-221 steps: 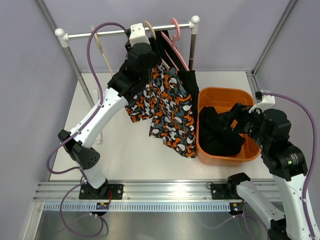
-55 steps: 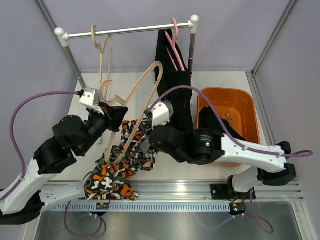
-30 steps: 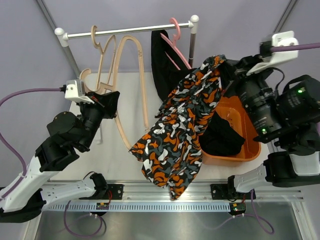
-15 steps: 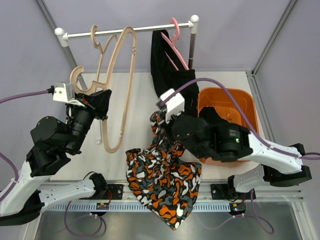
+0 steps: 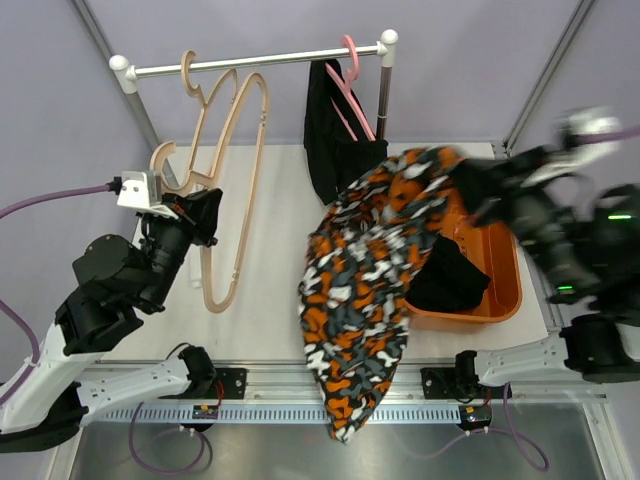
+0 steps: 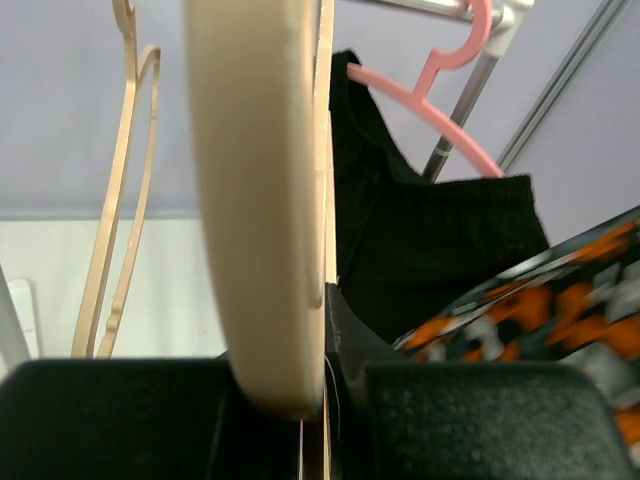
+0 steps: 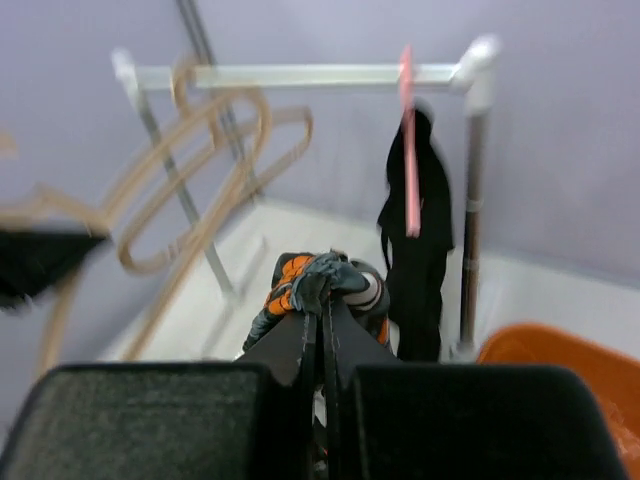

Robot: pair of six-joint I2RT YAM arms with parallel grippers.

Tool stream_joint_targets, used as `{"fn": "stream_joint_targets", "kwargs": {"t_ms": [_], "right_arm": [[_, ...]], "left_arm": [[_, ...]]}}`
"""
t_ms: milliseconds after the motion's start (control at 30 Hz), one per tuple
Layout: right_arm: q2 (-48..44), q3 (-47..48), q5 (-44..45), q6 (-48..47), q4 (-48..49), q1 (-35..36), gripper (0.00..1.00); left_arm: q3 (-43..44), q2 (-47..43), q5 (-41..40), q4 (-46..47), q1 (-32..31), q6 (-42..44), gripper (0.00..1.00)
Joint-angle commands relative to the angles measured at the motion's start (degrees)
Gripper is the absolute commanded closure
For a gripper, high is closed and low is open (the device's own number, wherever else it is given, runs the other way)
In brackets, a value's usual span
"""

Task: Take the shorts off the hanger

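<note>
Right gripper [image 7: 322, 300] is clamped on a bunch of the patterned shorts [image 5: 365, 300], which hang clear of the beige hanger [image 6: 255, 200], mostly outside the orange bin [image 5: 470, 316]. Swing the trailing cloth over the rim before you release. Left gripper [image 6: 300, 390] pinches the hanger.

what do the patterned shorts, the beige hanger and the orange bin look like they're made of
Patterned shorts: soft cloth, matte; it drapes and folds as it hangs.
Beige hanger: looks like smooth wood, possibly plastic; rigid, pale, faint sheen.
Orange bin: likely moulded plastic; even colour, rounded rim, slight gloss.
</note>
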Motion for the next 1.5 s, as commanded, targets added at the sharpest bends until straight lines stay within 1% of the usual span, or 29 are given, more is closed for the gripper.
{"fn": "stream_joint_targets", "kwargs": {"t_ms": [0, 33, 100, 133, 200, 233, 267, 300, 367, 433, 500, 533, 667, 700, 733, 767, 800, 867, 900, 933, 967, 1000, 1033, 1133, 1233, 1333, 1367, 1400, 1467], "right_arm": [[-8.99, -3.30, 2.94, -22.43, 33.46, -0.23, 1.00], [-9.26, -3.13, 1.72, -29.51, 37.07, -0.23, 1.00], [-8.65, -2.51, 1.09, -37.28, 48.93, -0.31, 1.00], [-7.51, -2.51, -0.22, -45.15, 52.37, -0.23, 1.00], [-5.23, 0.03, -0.58, -53.45, 62.12, -0.23, 1.00], [-2.52, 1.43, -0.41, -62.11, 65.29, -0.23, 1.00], [-1.19, 5.45, -0.32, -65.24, 70.72, -0.23, 1.00], [-0.13, 7.75, -0.40, -67.44, 72.08, -0.23, 1.00], [1.20, 12.93, -1.46, -66.86, 69.48, -0.23, 1.00], [0.85, 14.10, -2.42, -64.31, 66.39, -0.23, 1.00], [0.76, 13.49, -2.08, -62.91, 63.85, -0.23, 1.00], [1.11, 12.88, -1.55, -60.81, 59.22, -0.23, 1.00], [2.95, 9.37, 1.70, -60.79, 55.22, -2.14, 1.00], [3.57, 9.79, 1.79, -58.61, 52.17, -4.51, 1.00], [5.66, 11.54, -0.12, -47.97, 37.43, -7.58, 1.00], [7.25, 18.17, -2.66, -41.17, 29.28, -16.83, 1.00], [8.92, 21.28, -5.04, -35.62, 22.93, -21.10, 1.00], [13.84, 26.04, -5.77, -29.25, 16.38, -28.58, 1.00], [15.51, 27.97, -6.81, -26.88, 13.93, -36.19, 1.00], [18.83, 34.25, -10.91, -18.86, 6.60, -40.26, 1.00], [20.34, 37.27, -13.39, -14.34, 3.22, -44.40, 1.00], [21.40, 39.74, -16.37, -9.51, 0.22, -52.79, 1.00], [22.02, 40.72, -23.27, -1.19, -3.11, -56.79, 1.00], [20.19, 34.18, -37.34, 12.11, -3.50, -69.25, 1.00], [22.45, 32.38, -50.30, 21.28, -6.03, -78.41, 1.00], [24.57, 32.82, -56.10, 25.25, -7.19, -81.35, 1.00], [25.01, 33.17, -58.91, 27.00, -7.19, -85.27, 1.00], [25.80, 33.52, -67.90, 32.15, -6.75, -87.83, 1.00], [26.60, 34.05, -76.13, 36.84, -4.21, -93.89, 1.00]], "left_arm": [[-0.89, -0.08, -1.78, 0.19, -0.12, -0.05, 1.00], [-0.98, 0.18, -1.78, 0.01, -0.12, -0.22, 1.00], [-1.42, 0.62, -1.08, -0.16, -0.20, -0.40, 1.00], [-1.51, 1.41, -0.73, -0.16, -0.12, -0.48, 1.00], [-1.24, 2.38, 0.06, -0.25, -0.20, -0.49, 1.00], [-1.07, 3.43, 0.41, -0.43, -0.12, -0.66, 1.00], [-0.81, 4.05, 0.68, -0.51, -0.20, -0.75, 1.00], [-0.46, 4.58, 1.20, -0.60, -0.12, -0.84, 1.00], [-0.19, 5.72, 1.73, -0.51, -0.12, -1.10, 1.00], [0.16, 6.42, 2.52, -0.34, -0.12, -1.28, 1.00], [0.69, 7.48, 3.05, -0.25, -0.12, -1.45, 1.00], [1.13, 7.66, 3.75, -0.25, -0.12, -1.54, 1.00], [2.53, 8.62, 4.19, -1.13, -0.11, -1.45, 1.00], [2.71, 8.71, 4.28, -1.30, -0.12, -1.45, 1.00], [3.06, 8.80, 4.54, -1.48, -0.12, -1.45, 1.00], [3.32, 8.89, 4.81, -1.83, -0.12, -1.45, 1.00], [3.68, 9.32, 5.25, -2.01, -0.12, -1.54, 1.00], [4.73, 9.94, 5.78, -2.97, -0.12, -1.72, 1.00], [4.91, 10.20, 6.30, -3.24, -0.03, -1.80, 1.00], [5.17, 10.64, 6.39, -3.67, -0.03, -1.89, 1.00], [5.35, 10.82, 6.57, -3.94, -0.03, -1.98, 1.00], [5.52, 10.99, 6.92, -4.12, 0.06, -1.89, 1.00], [5.61, 11.43, 7.01, -4.64, 0.06, -1.80, 1.00], [6.14, 11.96, 7.45, -5.61, 0.41, -1.45, 1.00], [6.40, 11.96, 8.15, -6.31, 0.94, -1.10, 1.00], [6.14, 12.05, 8.41, -6.84, 1.20, -0.84, 1.00], [6.05, 11.96, 8.41, -6.93, 1.38, -0.75, 1.00], [5.79, 11.96, 8.41, -6.93, 1.38, -0.66, 1.00], [4.83, 11.79, 8.59, -6.76, 1.55, -0.66, 1.00]]}}
